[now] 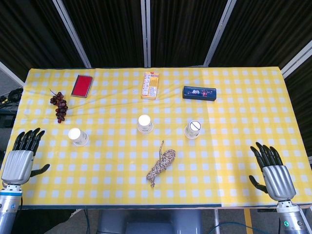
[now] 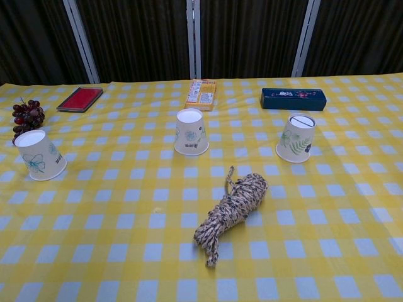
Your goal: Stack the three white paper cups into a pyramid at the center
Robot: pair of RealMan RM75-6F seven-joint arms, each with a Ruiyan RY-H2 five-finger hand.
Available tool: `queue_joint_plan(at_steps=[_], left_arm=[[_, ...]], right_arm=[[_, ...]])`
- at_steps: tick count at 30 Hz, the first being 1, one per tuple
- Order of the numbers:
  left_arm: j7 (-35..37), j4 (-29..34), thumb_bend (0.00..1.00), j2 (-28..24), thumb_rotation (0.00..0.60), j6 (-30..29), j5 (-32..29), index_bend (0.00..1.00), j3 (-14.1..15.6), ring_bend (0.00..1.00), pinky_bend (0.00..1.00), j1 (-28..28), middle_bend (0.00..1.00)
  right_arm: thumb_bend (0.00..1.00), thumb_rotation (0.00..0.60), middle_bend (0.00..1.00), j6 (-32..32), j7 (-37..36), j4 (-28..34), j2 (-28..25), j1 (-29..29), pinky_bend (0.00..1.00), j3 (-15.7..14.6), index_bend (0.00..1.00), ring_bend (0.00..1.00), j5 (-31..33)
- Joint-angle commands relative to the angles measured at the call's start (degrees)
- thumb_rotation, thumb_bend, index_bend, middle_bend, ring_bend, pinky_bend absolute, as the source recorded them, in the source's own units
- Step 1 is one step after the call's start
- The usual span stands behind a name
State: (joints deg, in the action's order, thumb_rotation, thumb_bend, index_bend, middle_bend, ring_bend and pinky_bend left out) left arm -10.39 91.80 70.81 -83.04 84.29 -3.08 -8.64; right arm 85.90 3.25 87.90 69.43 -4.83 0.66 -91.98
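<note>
Nothing stacked so far: my three cups sit upside down in a spread-out row across the bench, left cup [image 1: 78, 136], middle cup [image 1: 145, 123] and right cup [image 1: 193, 129], all well apart. My left hand [image 1: 22, 156] and right hand [image 1: 273, 170] hover above the near corners, fingers spread, holding nothing, so the whole pyramid's left to build.

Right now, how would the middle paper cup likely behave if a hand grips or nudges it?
The middle paper cup stands upside down on its wide rim, so it probably resists tipping. It looks thin-walled and empty, likely light and easily crushed. On the checked tablecloth it may slide when nudged.
</note>
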Motion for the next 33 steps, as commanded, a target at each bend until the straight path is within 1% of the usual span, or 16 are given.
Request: queue_joint_plan(at_steps=[1,9,15,16,18,19,21,24,29,31,33], left_arm=[[-0.05,0.05,0.0,0.01,0.6,-0.05,-0.01,0.0,0.02,0.0,0.0,0.04,0.0],[-0.1,0.08,0.0,0.06,0.6,0.08,0.03,0.0,0.02,0.0,0.0,-0.05,0.0],[0.76,-0.47,0.0,-0.01,0.6,1.41,-1.25,0.0,-0.83,0.0,0.0,-0.83,0.0],[0.99,-0.46,0.01,-0.2,0.6,1.98,-1.8,0.0,-1.13,0.0,0.0,-1.12,0.0],[1.77,-0.34,0.06,-0.41,0.6,3.1,-3.04,0.0,-1.93,0.0,0.0,-1.75,0.0],[2.4,-0.29,0.08,-0.46,0.6,3.9,-3.92,0.0,-2.54,0.0,0.0,-2.23,0.0],[2.83,-0.46,0.1,-0.6,0.6,6.02,-5.89,0.04,-3.67,0.0,0.0,-3.42,0.0],[2.28,-0.83,0.15,-0.91,0.6,10.32,-8.98,0.14,-5.34,0.0,0.0,-5.97,0.0],[0.98,-1.15,0.15,-1.33,0.6,16.61,-13.73,0.2,-7.03,0.0,0.0,-9.4,0.0],[-0.53,-1.85,0.15,-1.11,0.6,19.87,-16.61,0.21,-7.74,0.0,0.0,-11.35,0.0],[-1.57,-2.39,0.15,-0.77,0.6,21.57,-18.43,0.23,-8.13,0.0,0.0,-12.51,0.0]], right_arm=[[0.17,0.6,0.0,0.08,-0.05,0.02,-0.1,0.08,0.0,-0.08,0.01,0.0,-0.08],[0.17,0.6,0.0,0.18,-0.26,0.44,-0.36,0.15,0.0,-0.18,0.01,0.0,-0.25],[0.17,0.6,0.0,-0.98,-0.51,0.09,-0.04,-0.34,0.0,0.18,0.01,0.0,0.69],[0.17,0.6,0.0,-1.2,-0.62,-0.09,0.03,-0.44,0.0,0.26,0.01,0.0,0.86],[0.17,0.6,0.0,-1.52,-0.75,-0.4,0.1,-0.55,0.0,0.36,0.01,0.0,1.19],[0.17,0.6,0.0,-1.67,-0.85,-0.53,0.14,-0.64,0.0,0.47,0.01,0.0,1.36],[0.17,0.6,0.0,-2.0,-1.08,-0.72,0.19,-0.72,0.0,0.5,0.01,0.0,1.67],[0.17,0.6,0.0,-2.27,-1.55,-0.94,0.16,-0.89,0.0,0.64,0.01,0.0,1.92],[0.17,0.6,0.0,-2.38,-2.13,-1.05,0.11,-1.0,0.0,0.8,0.01,0.0,2.14],[0.17,0.6,0.0,-2.07,-2.71,-1.46,0.33,-1.09,0.0,1.02,0.01,0.0,2.04],[0.17,0.6,0.0,-2.21,-3.03,-1.75,0.44,-1.14,0.0,1.07,0.01,0.0,2.19]])
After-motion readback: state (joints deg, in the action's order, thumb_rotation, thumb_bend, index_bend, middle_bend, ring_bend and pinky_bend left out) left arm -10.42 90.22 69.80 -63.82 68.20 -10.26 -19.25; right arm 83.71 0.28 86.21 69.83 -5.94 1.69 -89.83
